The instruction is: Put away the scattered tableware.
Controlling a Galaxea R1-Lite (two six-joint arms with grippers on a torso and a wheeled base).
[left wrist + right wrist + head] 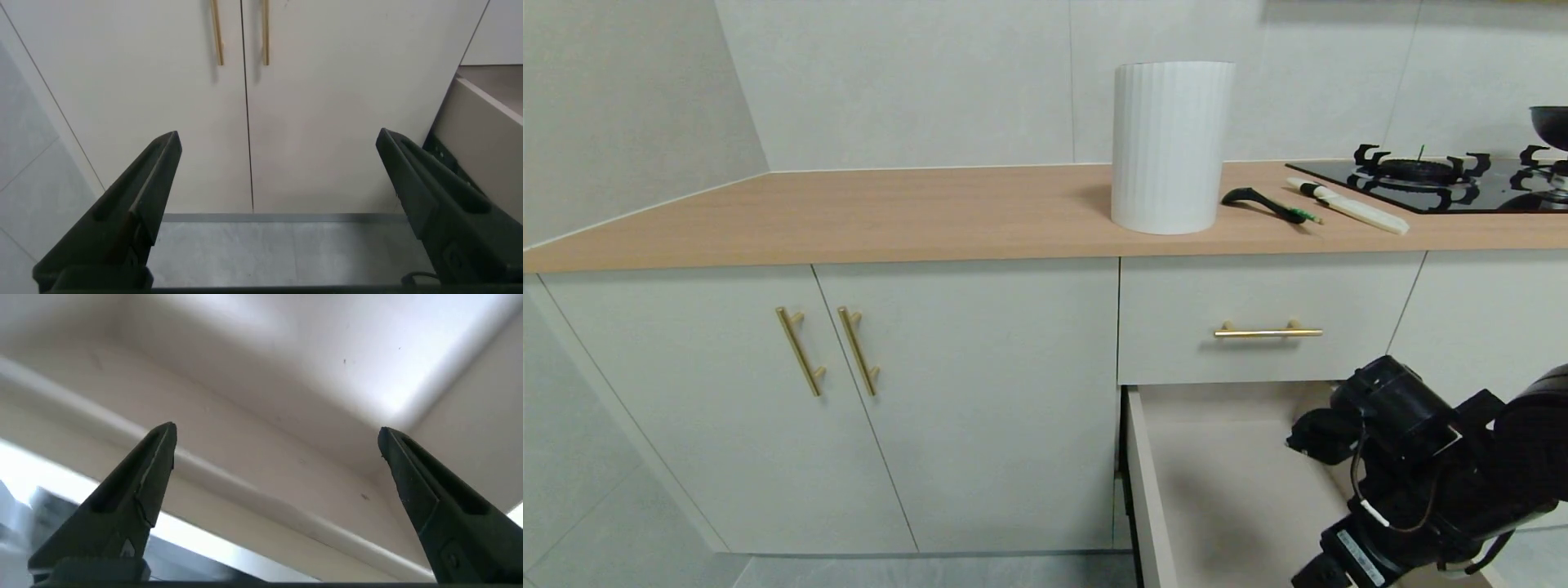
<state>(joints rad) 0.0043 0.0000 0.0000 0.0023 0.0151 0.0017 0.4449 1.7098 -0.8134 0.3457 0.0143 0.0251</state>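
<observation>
Two utensils lie on the wooden countertop (915, 212) to the right of a tall white ribbed holder (1170, 147): a black-handled tool with a green tip (1267, 204) and a cream-coloured knife (1349, 207). Below them a drawer (1145, 482) stands pulled out, its floor bare. My right gripper (1319, 439) is above that drawer, far beneath the utensils. In the right wrist view its fingers (135, 498) are open with nothing between them, facing the drawer's inner wall (270, 384). My left gripper (278, 204) is open and empty, low in front of the cabinet doors (245, 106).
A black gas hob (1445, 181) with pan supports occupies the counter's right end, a dark pot (1552, 122) at its edge. A shut drawer with a gold handle (1267, 331) sits above the open one. Double doors with gold handles (825, 351) are to the left.
</observation>
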